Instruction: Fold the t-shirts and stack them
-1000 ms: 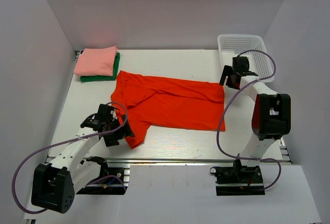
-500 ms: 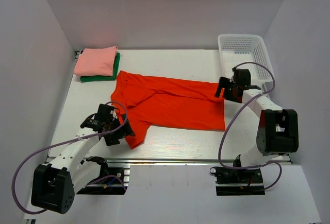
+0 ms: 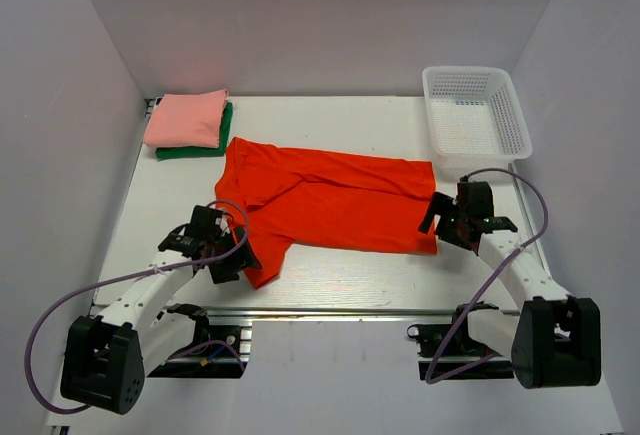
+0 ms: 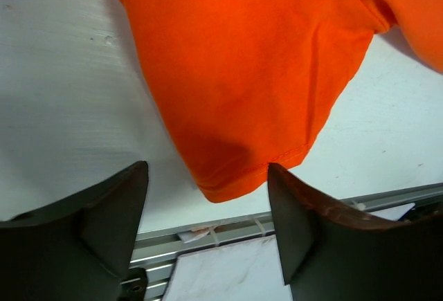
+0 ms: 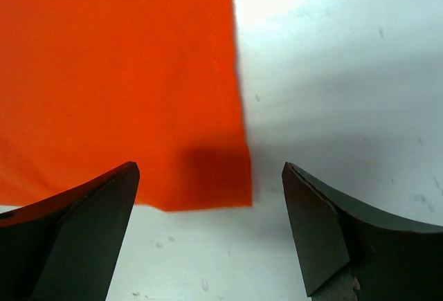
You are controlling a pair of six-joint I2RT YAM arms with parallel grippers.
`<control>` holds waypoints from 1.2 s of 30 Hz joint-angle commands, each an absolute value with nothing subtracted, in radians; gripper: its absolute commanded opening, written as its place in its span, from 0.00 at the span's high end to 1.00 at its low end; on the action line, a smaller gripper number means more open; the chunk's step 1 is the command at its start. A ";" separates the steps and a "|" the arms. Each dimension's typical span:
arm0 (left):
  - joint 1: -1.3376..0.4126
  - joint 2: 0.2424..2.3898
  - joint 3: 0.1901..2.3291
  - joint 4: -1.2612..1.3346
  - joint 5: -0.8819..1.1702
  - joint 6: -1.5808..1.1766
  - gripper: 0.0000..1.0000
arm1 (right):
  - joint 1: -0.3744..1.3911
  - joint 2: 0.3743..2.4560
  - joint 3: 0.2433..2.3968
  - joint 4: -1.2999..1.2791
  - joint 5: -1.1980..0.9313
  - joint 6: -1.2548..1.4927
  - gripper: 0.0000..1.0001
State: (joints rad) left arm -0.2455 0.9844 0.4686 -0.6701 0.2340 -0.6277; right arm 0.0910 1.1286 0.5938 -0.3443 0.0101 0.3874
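The bright orange-red t-shirt (image 3: 320, 200) lies spread flat across the middle of the table. My left gripper (image 3: 240, 260) is open, just above the shirt's near left sleeve (image 4: 242, 107); the sleeve's hem sits between the fingers. My right gripper (image 3: 437, 223) is open over the shirt's near right bottom corner (image 5: 208, 169), not touching it. The pale salmon-pink t-shirt (image 3: 186, 118) lies folded on top of the folded dark green t-shirt (image 3: 205, 147) at the far left corner.
A white plastic mesh basket (image 3: 476, 115) stands at the far right corner. White walls enclose the table on three sides. A metal rail (image 3: 330, 310) runs along the table's near edge, also showing in the left wrist view (image 4: 228, 228).
My right arm has swung from beside the basket toward the near edge, down to the shirt's near right corner. My left gripper has stayed over the sleeve.
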 commanded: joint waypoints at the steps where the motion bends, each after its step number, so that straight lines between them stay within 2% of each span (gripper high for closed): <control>1: -0.258 0.980 0.443 -0.643 0.276 -0.620 0.25 | 0.092 1.056 0.560 -0.445 0.075 0.449 0.10; 5: -0.293 0.956 0.411 -0.643 0.290 -0.620 0.38 | 0.087 1.022 0.520 -0.439 0.045 0.492 0.10; 9: -0.316 0.992 0.420 -0.643 0.270 -0.620 0.43 | 0.087 1.026 0.500 -0.410 0.009 0.506 0.10; 12: -0.337 1.037 0.410 -0.609 0.270 -0.629 0.51 | 0.087 1.040 0.491 -0.393 0.009 0.518 0.10; 15: -0.348 1.068 0.410 -0.598 0.270 -0.629 0.67 | 0.087 1.063 0.485 -0.388 -0.025 0.517 0.10; 16: -0.348 1.068 0.410 -0.598 0.261 -0.629 0.82 | 0.087 1.066 0.482 -0.385 -0.028 0.517 0.10; 18: -0.357 1.068 0.420 -0.598 0.261 -0.629 1.00 | 0.090 1.072 0.473 -0.379 -0.047 0.525 0.12; 21: -0.357 1.045 0.440 -0.589 0.273 -0.629 1.00 | 0.092 1.065 0.446 -0.348 -0.077 0.525 0.14; 24: -0.357 1.032 0.454 -0.577 0.296 -0.611 1.00 | 0.090 1.075 0.430 -0.321 -0.081 0.534 0.23; 25: -0.357 1.032 0.469 -0.577 0.305 -0.611 1.00 | 0.091 1.080 0.423 -0.316 -0.090 0.537 0.35; 27: -0.357 1.032 0.500 -0.568 0.305 -0.611 1.00 | 0.091 1.083 0.425 -0.289 -0.094 0.541 0.46; 28: -0.357 1.032 0.524 -0.558 0.305 -0.601 1.00 | 0.092 1.080 0.426 -0.272 -0.091 0.545 0.57; 30: -0.357 1.046 0.549 -0.558 0.318 -0.591 1.00 | 0.090 1.084 0.437 -0.272 -0.089 0.545 0.68; 31: -0.357 1.057 0.561 -0.549 0.330 -0.591 1.00 | 0.092 1.086 0.442 -0.273 -0.090 0.540 0.77; 36: -0.357 1.080 0.643 -0.535 0.371 -0.560 1.00 | 0.091 1.089 0.477 -0.302 -0.083 0.528 0.91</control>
State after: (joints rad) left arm -0.3531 1.0740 0.5838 -0.5606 0.3279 -0.5903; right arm 0.0914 1.0874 0.4362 -0.3061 -0.0818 0.5388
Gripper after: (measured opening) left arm 0.025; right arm 0.115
